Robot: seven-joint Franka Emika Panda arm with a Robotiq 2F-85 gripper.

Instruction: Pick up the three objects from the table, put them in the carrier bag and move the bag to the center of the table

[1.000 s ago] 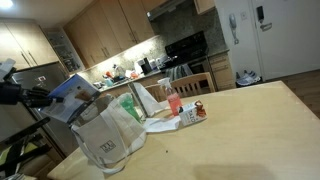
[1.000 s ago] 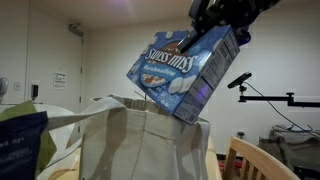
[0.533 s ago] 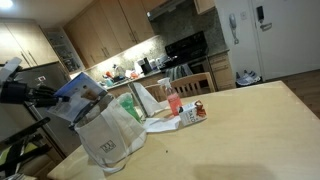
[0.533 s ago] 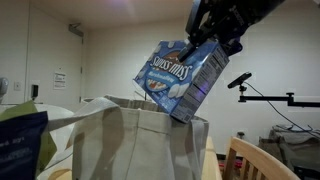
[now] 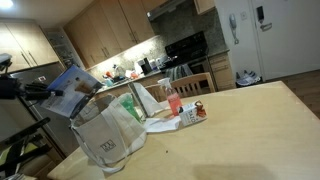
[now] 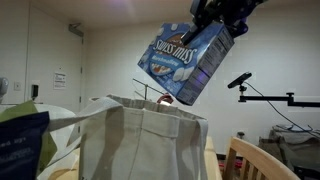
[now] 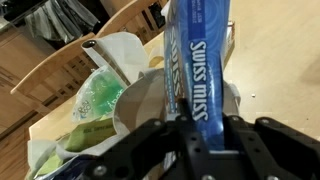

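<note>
- In an exterior view, the tool (image 5: 47,92) clamps a light-blue Swiss Miss carton (image 5: 75,86), tilted above the white carrier bag (image 5: 108,138) on the tabletop (image 5: 245,120).
- In an exterior view, the carton's (image 6: 185,60) lower corner hangs just over the bag's open mouth.
- In the wrist view, the fingers (image 7: 160,135) pinch the carton's edge above the bag.

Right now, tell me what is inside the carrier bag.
In the wrist view the carrier bag shows only pale lining at its mouth; the blue carton, held above by the hand, covers the rest. Exterior views show only its walls.
</note>
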